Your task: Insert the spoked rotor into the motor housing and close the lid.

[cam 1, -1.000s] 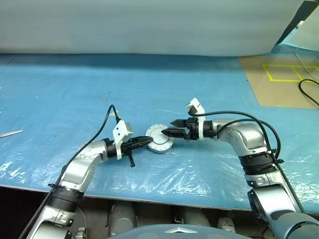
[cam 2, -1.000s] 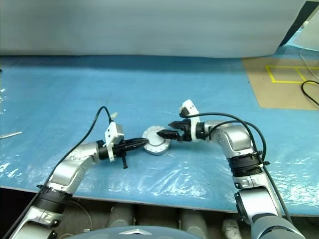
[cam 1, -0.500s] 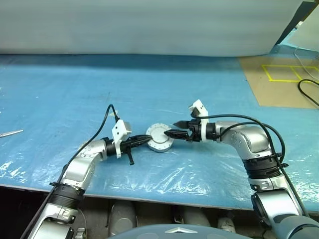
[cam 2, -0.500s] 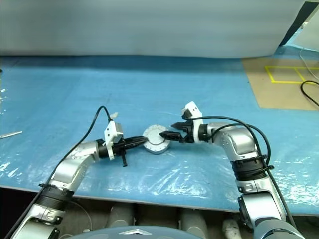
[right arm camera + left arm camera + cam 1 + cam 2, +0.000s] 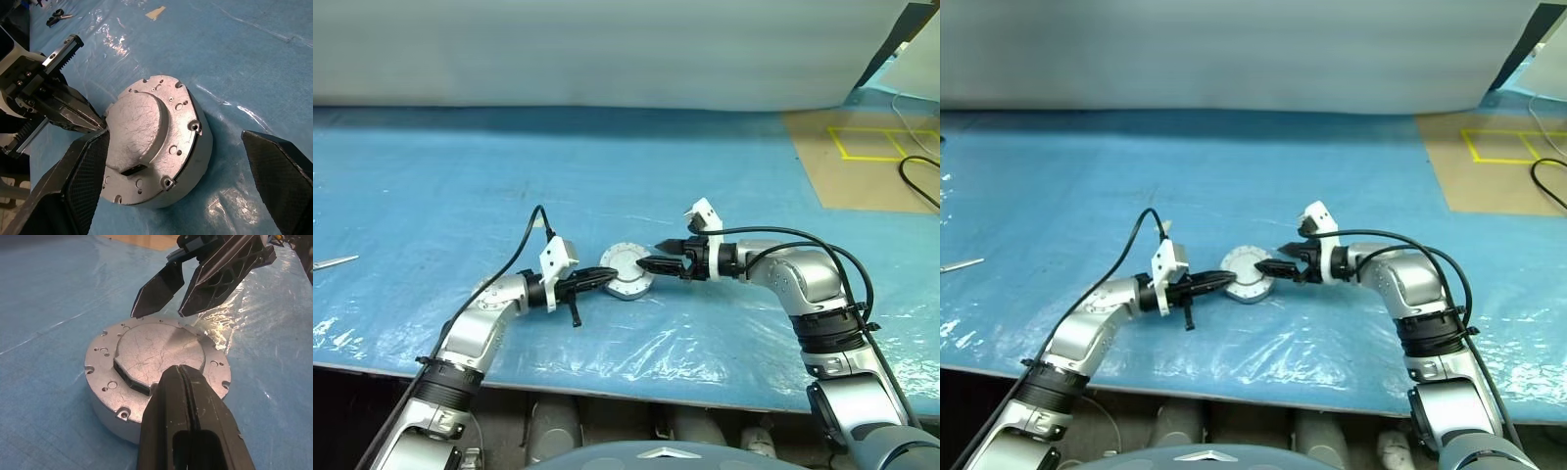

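Left eye view: one lidded motor housing [image 5: 626, 273]; left hand [image 5: 607, 277] pressed together, right hand [image 5: 649, 257] spread.

Plain grey lid [image 5: 159, 352], blue plastic sheet [image 5: 460, 186], black gripper [image 5: 186, 382]

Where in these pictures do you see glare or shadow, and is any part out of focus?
Left eye view: bright glare on the wrinkled blue plastic sheet near the front edge. Left wrist view: a white reflection beside the closed motor housing, and the shut left gripper looks soft up close. Right wrist view: the lid is sharp, with a shadow under the housing, and the fingers of the open right gripper are blurred.
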